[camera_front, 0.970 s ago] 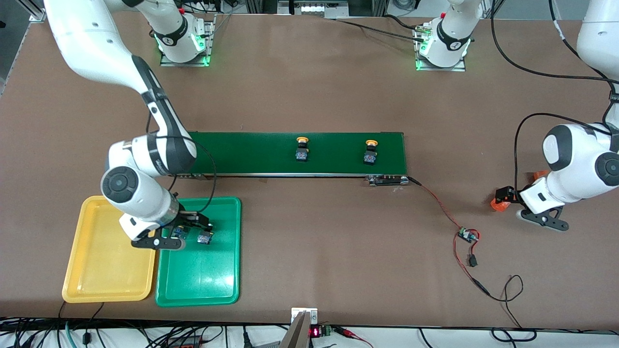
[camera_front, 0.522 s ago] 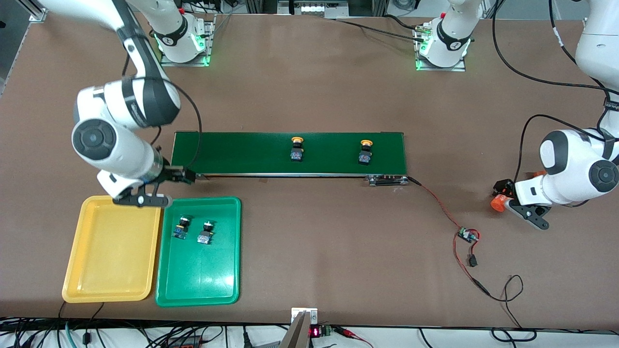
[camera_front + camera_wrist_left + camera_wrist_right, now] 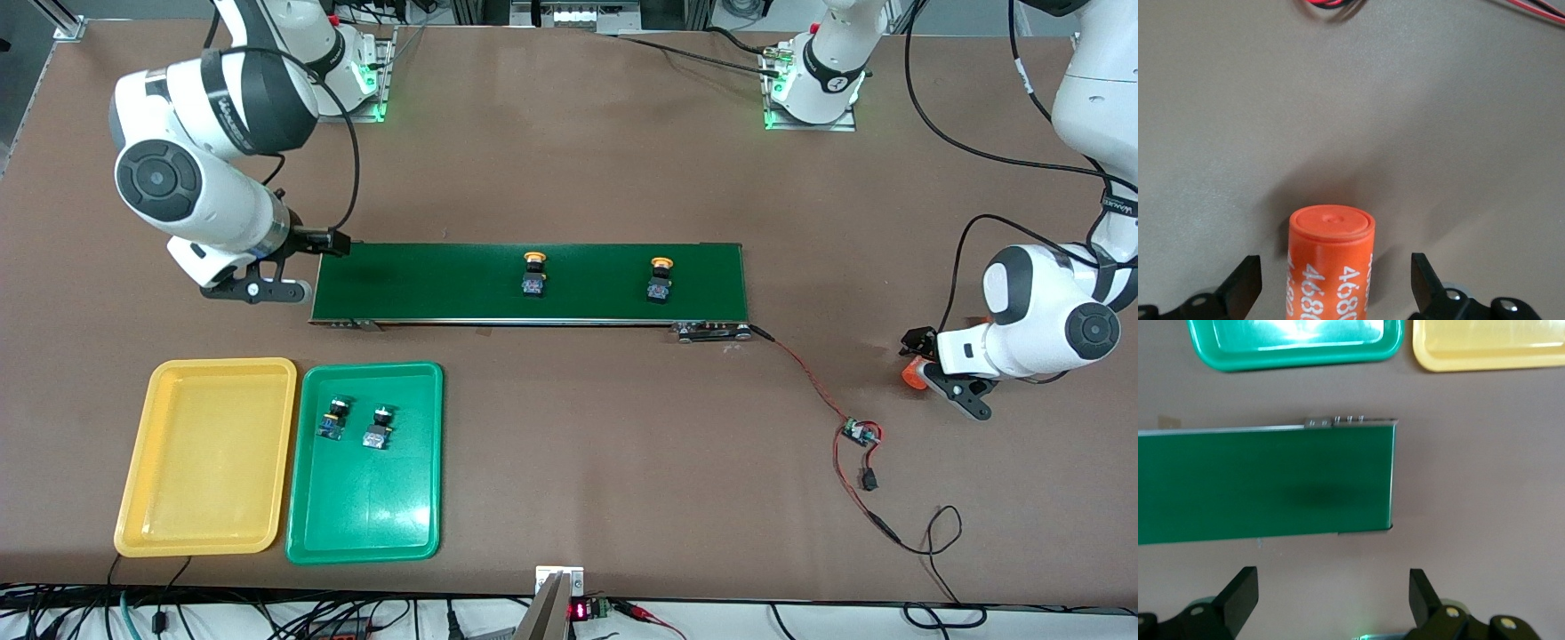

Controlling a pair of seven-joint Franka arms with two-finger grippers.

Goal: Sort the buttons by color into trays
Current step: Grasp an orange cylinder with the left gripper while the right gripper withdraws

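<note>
While the right gripper (image 3: 307, 242) hangs over the right arm's end of the conveyor belt (image 3: 444, 283), its jaws are spread wide and carry nothing, and the right wrist view shows bare bench between them, with the end of the belt and parts of both trays beyond. Below those jaws, nearer the front camera, the yellow tray (image 3: 142, 462) lies on the bench (image 3: 587, 169) with nothing in it, and the green tray (image 3: 373, 516) sits just beside it, holding both green buttons: one green button (image 3: 332, 418) and the other green button (image 3: 377, 428) rest side by side, near each other but apart. Two yellow buttons remain on the belt, well away from either set of jaws: the first yellow button (image 3: 533, 273) around the middle and the second yellow button (image 3: 660, 278) nearer the left arm's end. A thin red and black wire (image 3: 805, 373) runs from that end of the belt to a small circuit board (image 3: 859, 433). Toward the left arm's end of the bench, the left gripper (image 3: 916, 351) is low over an orange cylinder (image 3: 1330, 263) (marked 4680), which stands upright between its jaws; they are spread on either side of it, clear of its sides.
</note>
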